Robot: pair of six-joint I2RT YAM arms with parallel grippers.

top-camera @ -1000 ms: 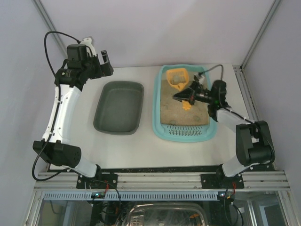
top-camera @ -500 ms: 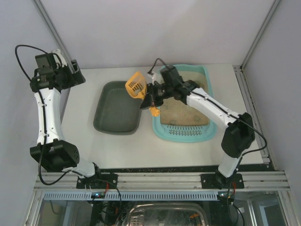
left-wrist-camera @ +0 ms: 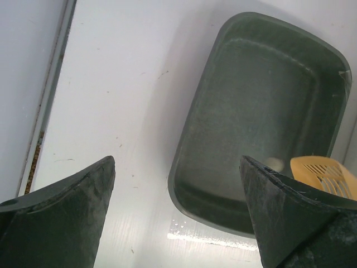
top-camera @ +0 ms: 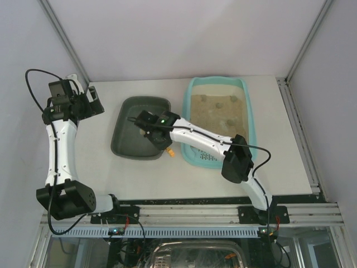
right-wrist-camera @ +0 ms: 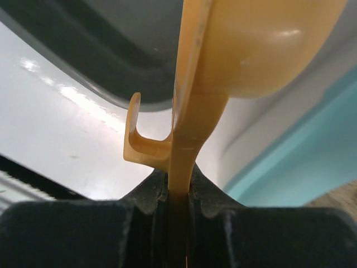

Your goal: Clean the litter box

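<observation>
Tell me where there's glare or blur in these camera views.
Right wrist: the yellow scoop looks soft up close, with glare on the table. Left wrist: a glare streak on the table by the grey tray. Top external: even light, sharp.

Top view: the scoop (top-camera: 171, 152) is mostly hidden under the right arm (top-camera: 195, 133); only an orange handle tip is seen. The litter box (top-camera: 251, 111) grate is partly covered by that arm. Lumps (top-camera: 227, 123) in the litter are too small to be identified.

Left wrist view: the grey tray (left-wrist-camera: 251, 111) is masked at its near-right corner by a finger (left-wrist-camera: 290, 223), and the scoop is cut off at the right edge.

Right wrist view: the scoop bowl is cropped at the top and blurred.
</observation>
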